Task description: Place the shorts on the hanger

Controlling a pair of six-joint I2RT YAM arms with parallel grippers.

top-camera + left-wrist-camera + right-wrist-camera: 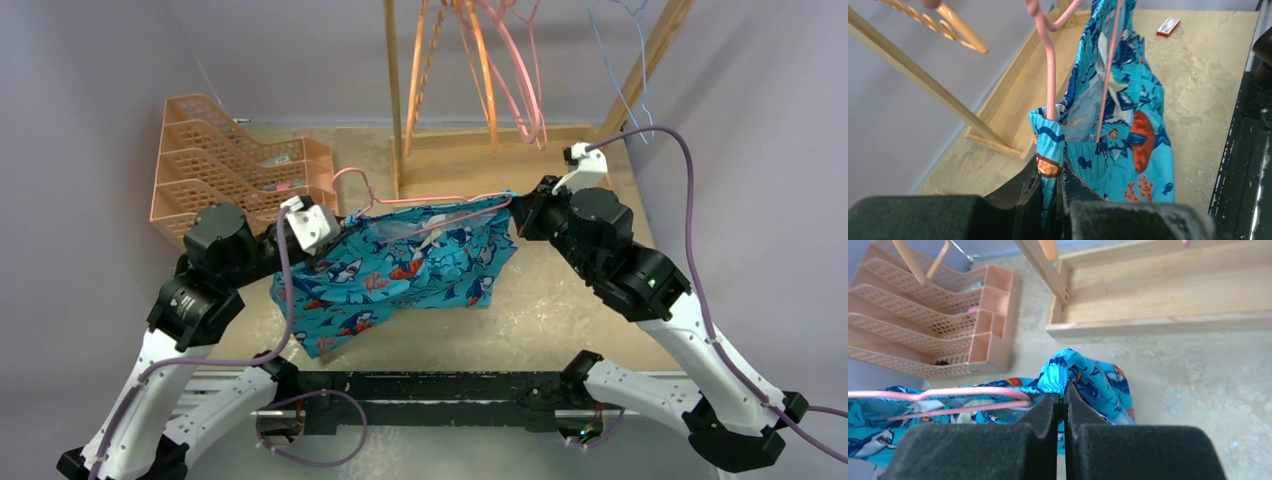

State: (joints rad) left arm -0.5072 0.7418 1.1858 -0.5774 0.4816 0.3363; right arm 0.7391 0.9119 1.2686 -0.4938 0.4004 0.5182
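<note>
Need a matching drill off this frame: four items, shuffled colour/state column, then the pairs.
1. shorts
2. hanger
3. tiered tray
4. left gripper

A. shut on a fabric edge
B. peach, stacked mesh tiers
C. turquoise, shark-printed
D. pink, arms inside the waist opening

Pairs: 1-C, 2-D, 3-B, 4-A

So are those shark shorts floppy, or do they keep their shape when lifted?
Probably very floppy: the shorts sag in folds between the left gripper and right gripper pinching their top edge. Likely light: the thin hanger inside them shows no sag.
</note>
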